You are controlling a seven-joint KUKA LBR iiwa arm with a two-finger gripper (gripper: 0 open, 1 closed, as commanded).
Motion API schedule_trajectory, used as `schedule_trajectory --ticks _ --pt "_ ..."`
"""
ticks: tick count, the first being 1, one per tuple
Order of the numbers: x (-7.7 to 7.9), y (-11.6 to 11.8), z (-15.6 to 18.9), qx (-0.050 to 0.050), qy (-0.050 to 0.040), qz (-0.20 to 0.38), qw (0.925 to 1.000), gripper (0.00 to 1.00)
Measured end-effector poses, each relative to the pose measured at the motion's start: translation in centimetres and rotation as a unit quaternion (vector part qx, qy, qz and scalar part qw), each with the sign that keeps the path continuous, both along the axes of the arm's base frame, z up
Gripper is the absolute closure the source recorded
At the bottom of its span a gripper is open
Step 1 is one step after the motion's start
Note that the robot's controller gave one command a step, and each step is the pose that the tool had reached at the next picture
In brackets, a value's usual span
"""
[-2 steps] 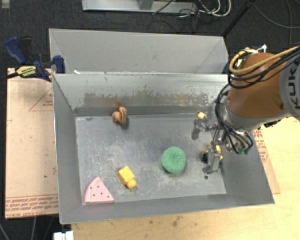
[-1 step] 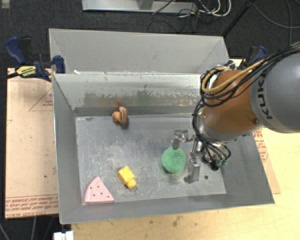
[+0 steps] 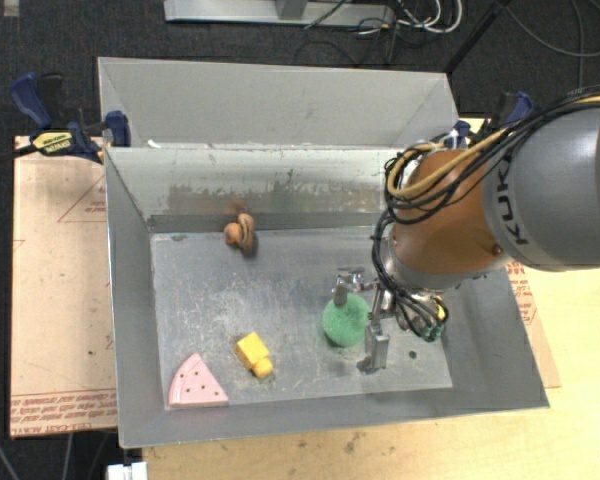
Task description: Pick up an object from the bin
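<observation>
Pink wedge [image 3: 198,383] is lying flat in the bin's [image 3: 280,423] front-left corner, tip pointing backward, with a yellow block [image 3: 254,354] just beside it. Right of centre, the gripper's [image 3: 361,318] jaws are standing open on either side of a rounded green lump [image 3: 340,325] with no clear long axis.

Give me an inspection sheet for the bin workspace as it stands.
Surface: grey metal bin, floor scratched.
Job's things: green round lump, right of centre, between the gripper's fingers.
Clutter: yellow block and pink wedge at front left; brown knot-shaped piece by the back wall; all apart.
Grippers: gripper low in the bin, open, one finger either side of the green round lump; contact cannot be told.
Cables: cables looped round the orange wrist cover.
Surroundings: dark floor behind the bin.
</observation>
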State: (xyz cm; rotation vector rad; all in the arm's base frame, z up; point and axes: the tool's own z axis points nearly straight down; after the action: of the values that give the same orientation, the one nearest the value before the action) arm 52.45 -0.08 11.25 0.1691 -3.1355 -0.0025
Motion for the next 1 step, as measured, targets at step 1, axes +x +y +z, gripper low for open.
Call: schedule_trajectory --ticks 1 --pt "1.41 1.26 -1.74 0.000 -0.0022 0.022 0.9998 0.00"
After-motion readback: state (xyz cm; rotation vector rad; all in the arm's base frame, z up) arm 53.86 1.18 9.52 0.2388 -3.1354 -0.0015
